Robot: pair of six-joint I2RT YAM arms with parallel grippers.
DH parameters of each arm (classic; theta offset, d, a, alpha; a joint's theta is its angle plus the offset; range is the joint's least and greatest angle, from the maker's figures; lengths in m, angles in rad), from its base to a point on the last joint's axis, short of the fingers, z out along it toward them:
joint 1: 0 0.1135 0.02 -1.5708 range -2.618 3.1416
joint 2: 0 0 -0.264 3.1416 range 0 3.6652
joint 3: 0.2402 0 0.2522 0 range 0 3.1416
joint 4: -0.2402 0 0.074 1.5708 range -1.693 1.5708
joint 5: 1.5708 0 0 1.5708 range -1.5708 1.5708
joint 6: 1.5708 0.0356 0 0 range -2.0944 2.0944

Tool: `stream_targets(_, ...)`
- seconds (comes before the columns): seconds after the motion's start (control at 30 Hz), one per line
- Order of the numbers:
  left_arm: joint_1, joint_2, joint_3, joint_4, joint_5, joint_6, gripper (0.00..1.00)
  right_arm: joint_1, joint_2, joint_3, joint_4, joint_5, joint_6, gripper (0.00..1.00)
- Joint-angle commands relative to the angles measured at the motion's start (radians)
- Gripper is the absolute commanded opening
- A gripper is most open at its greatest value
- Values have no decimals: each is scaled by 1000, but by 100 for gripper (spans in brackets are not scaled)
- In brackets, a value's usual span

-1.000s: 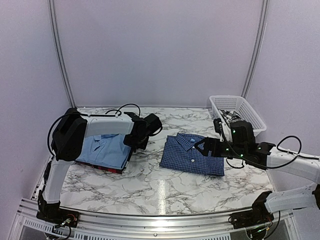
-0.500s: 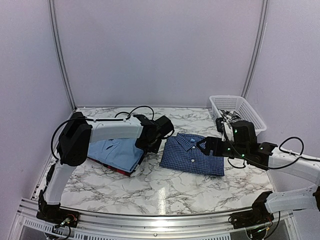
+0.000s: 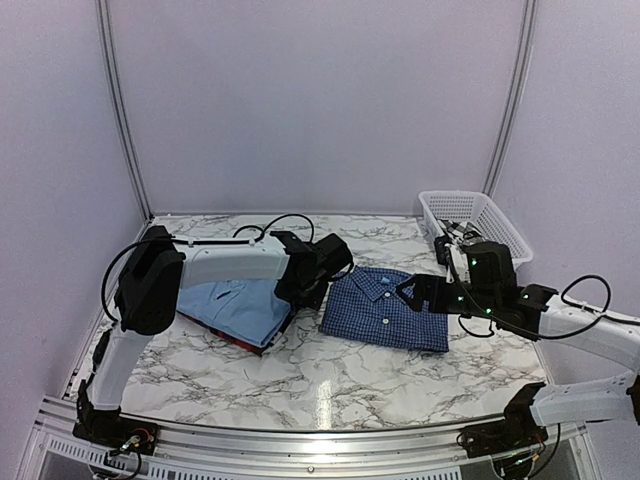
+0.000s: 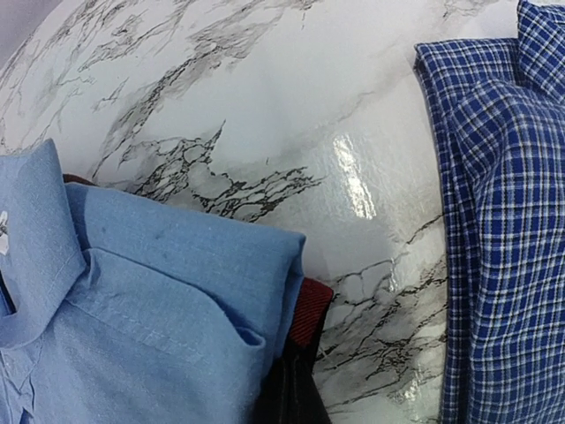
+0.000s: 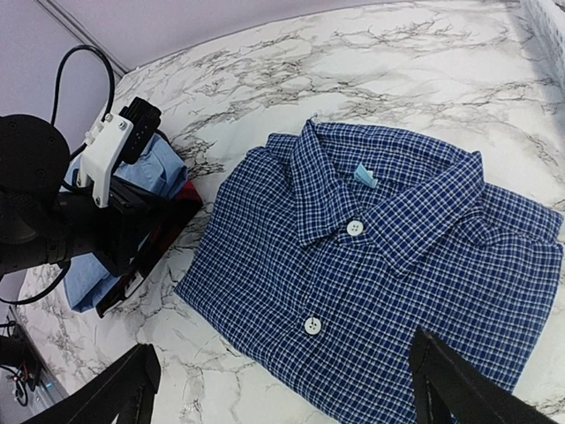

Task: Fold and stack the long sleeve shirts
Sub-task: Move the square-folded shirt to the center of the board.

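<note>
view: top external
left gripper: shut tight; set at the right edge of the stack; whether cloth is pinched cannot be told
right gripper: jaws spread wide, nothing held; poised over the right part of the navy check shirt
navy check shirt: folded, collar to the far side, laid flat at mid-table
light blue shirt: folded, laid on the dark red shirt, of which only the near edge is seen
change noted: over the last second the left arm has swung rightward and the stack has been carried with it, so the gap to the navy check shirt is narrowed; the navy check shirt itself is unmoved
basket: white lattice, far right; a black-and-white checked cloth in it
table: marble-patterned

view: left wrist
left gripper: dark fingers seen pressed together at the bottom edge, against the stack's corner
light blue shirt: folded corner uppermost
dark red shirt: corner showing beneath it
navy check shirt: at the right, near but apart, bare marble between

view: right wrist
right gripper: fingers wide apart, the navy check shirt framed between them, not touched
navy check shirt: buttoned, collar up
left arm: beside the stack at the left
</note>
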Motion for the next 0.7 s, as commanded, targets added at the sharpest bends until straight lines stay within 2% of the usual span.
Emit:
stream_targets(0.0, -8, 13, 60, -25, -3, -2, 0, -12, 6, 29, 4, 11, -8, 94)
stream_targets(0.17, 30, 67, 138, -56, -19, -47, 0, -13, 14, 41, 2, 9, -8, 94)
stream_targets(0.33, 65, 151, 264, -56, -1, -19, 0, -18, 28, 46, -2, 9, -11, 94)
stream_targets(0.57, 116, 280, 487, -47, 66, -6, 0, -25, 48, 52, -8, 18, -13, 94)
stream_targets(0.67, 121, 291, 503, -24, 100, 8, 0, -34, 52, 49, -14, 23, -18, 94)
